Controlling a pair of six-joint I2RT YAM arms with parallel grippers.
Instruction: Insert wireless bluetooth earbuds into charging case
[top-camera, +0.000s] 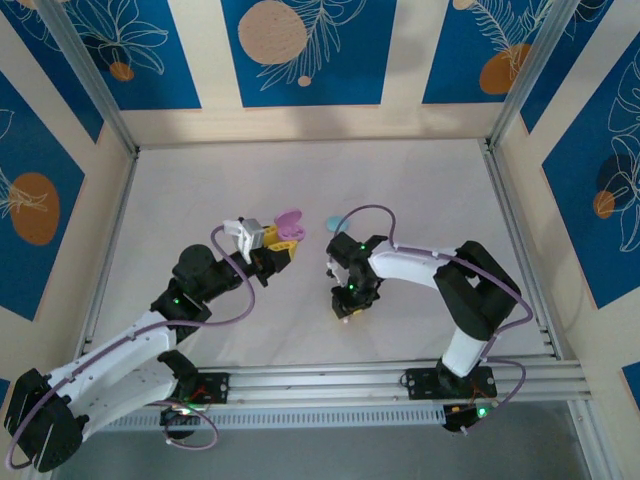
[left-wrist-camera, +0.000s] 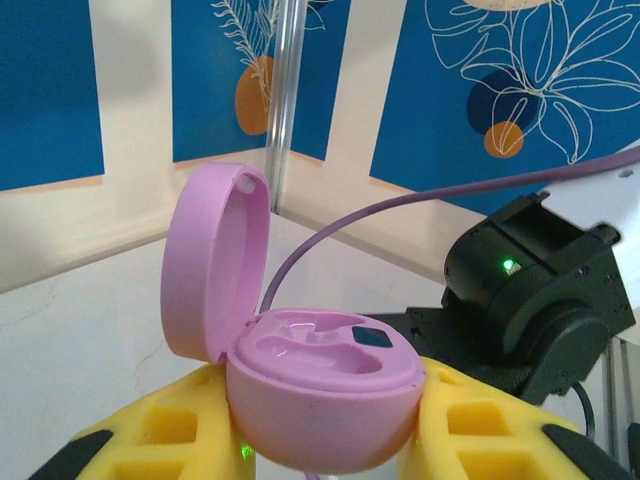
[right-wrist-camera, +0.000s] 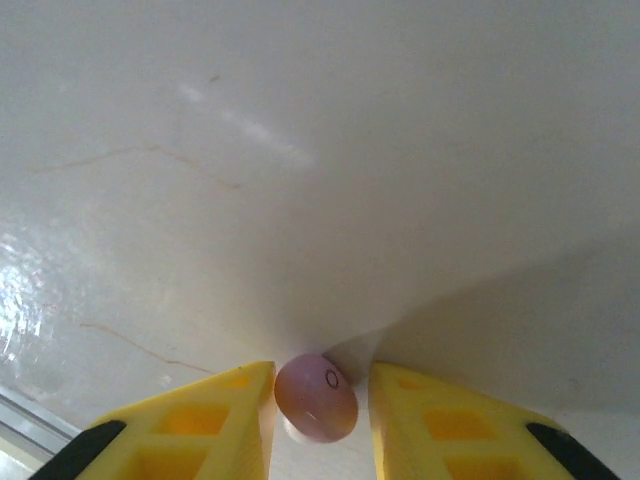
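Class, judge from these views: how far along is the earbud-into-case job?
Done: the pink charging case stands open in the left gripper, its sockets looking empty. In hand: the right gripper brackets a pink earbud on the table; grip unclear. Left: lift it and seat it in the case.

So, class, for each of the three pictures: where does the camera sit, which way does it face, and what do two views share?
Top: above and behind the arms, looking down on the table; both arms show, with left gripper and right gripper.
Left wrist: on the left arm, facing across at the wall; its yellow fingers hold the open pink case, right arm beyond.
Right wrist: on the right arm, facing down at the table; its fingers flank a pink earbud.
Shared: top and left wrist both show the pink case.
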